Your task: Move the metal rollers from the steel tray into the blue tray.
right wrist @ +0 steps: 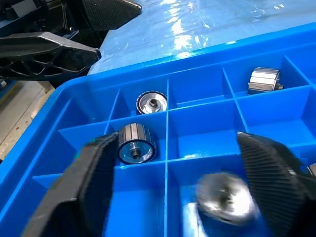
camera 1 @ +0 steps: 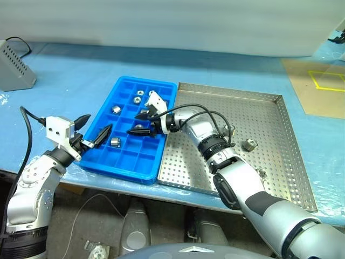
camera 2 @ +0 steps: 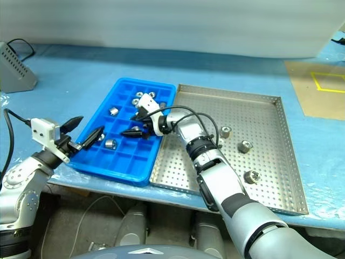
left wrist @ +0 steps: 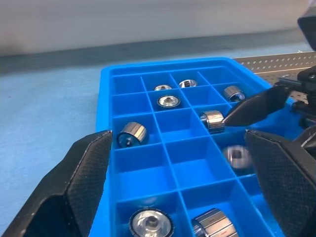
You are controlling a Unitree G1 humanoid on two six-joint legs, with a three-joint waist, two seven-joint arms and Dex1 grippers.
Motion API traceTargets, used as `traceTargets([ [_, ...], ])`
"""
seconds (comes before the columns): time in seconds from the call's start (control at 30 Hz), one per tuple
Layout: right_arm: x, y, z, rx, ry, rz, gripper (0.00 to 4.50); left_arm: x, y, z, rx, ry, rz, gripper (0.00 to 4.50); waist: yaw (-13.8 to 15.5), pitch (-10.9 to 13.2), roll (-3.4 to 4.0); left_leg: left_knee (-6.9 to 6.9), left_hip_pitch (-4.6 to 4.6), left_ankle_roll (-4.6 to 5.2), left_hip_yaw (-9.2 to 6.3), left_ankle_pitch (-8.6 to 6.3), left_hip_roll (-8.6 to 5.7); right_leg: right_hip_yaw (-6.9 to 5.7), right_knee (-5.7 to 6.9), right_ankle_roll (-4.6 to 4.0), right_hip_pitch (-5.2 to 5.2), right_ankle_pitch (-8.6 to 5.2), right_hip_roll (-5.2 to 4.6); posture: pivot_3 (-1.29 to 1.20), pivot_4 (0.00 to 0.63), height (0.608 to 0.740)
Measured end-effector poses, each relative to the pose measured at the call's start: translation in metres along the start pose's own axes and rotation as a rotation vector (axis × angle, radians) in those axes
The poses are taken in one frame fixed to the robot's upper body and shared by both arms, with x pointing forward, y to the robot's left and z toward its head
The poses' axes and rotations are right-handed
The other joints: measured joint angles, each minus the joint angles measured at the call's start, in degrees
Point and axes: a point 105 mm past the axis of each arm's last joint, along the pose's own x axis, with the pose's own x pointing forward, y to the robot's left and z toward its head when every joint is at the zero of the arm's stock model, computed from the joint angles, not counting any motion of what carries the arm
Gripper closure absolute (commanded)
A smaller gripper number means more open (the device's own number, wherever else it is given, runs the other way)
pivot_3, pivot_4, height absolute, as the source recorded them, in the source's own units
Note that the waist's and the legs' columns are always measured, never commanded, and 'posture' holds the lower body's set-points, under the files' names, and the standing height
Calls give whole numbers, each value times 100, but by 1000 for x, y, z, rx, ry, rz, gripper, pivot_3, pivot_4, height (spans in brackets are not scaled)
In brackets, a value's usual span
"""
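The blue tray (camera 1: 152, 168) lies left of the steel tray (camera 1: 269, 113). Several metal rollers (left wrist: 169, 101) sit in its compartments. Three more rollers (camera 2: 246, 145) rest on the steel tray's perforated floor. My right gripper (camera 1: 137, 124) hovers open over the middle of the blue tray. A blurred roller (right wrist: 224, 200) lies loose between its fingers, low in a compartment. My left gripper (camera 1: 97, 125) is open at the blue tray's left rim, pointing across it with nothing between its fingers (left wrist: 79, 182).
A grey box (camera 1: 13, 67) stands at the back left of the blue-covered table. A tan mat with yellow tape (camera 1: 318, 86) lies at the back right. The table's front edge runs just below both trays.
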Motion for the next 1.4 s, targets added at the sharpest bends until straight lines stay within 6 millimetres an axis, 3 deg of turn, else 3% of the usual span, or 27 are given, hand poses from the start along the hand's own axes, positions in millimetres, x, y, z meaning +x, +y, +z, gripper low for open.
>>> traceTargets([
  [0.2,-11,-10,12,1,-64,-60,62,18,-9,3,-13,-23,-71,0,-18,0,1,16,-1,0,0,0,0,-1,7,0,6,1,-1,88,150,740],
  [0.3,-28,-22,22,16,-118,-116,62,32,-19,3,-31,-31,-138,0,-34,0,1,32,2,0,0,0,0,-1,11,2,15,2,-2,18,150,740],
  [0.47,-72,-49,30,28,-186,-274,62,66,-39,-1,-59,-36,-262,0,-122,-1,3,55,1,0,1,3,0,-2,11,12,31,10,-3,-110,150,740],
  [0.73,-148,-73,10,41,-169,-563,62,115,-83,-5,-67,-52,-482,0,-499,-1,5,81,1,2,4,4,-9,14,5,26,40,20,1,-299,150,740],
  [0.9,-193,-74,9,8,-141,-714,62,136,-110,-5,-73,-60,-609,0,-727,-2,6,82,9,10,6,1,-13,21,-2,33,49,24,5,-405,150,740],
  [1.03,-213,-69,-2,20,-93,-785,62,148,-131,-3,-73,-73,-688,0,-858,-1,6,83,38,38,15,-16,-15,31,-15,32,78,23,6,-467,150,740],
  [1.3,-260,-38,-33,93,36,-829,62,161,-161,2,-98,-104,-777,0,-971,-2,9,84,95,76,42,-40,-23,60,-71,52,144,35,5,-535,150,740],
  [1.4,-274,-28,-36,115,49,-830,62,162,-169,0,-111,-110,-791,0,-1051,-2,11,85,110,98,44,-53,-29,63,-105,62,178,41,0,-532,150,740],
])
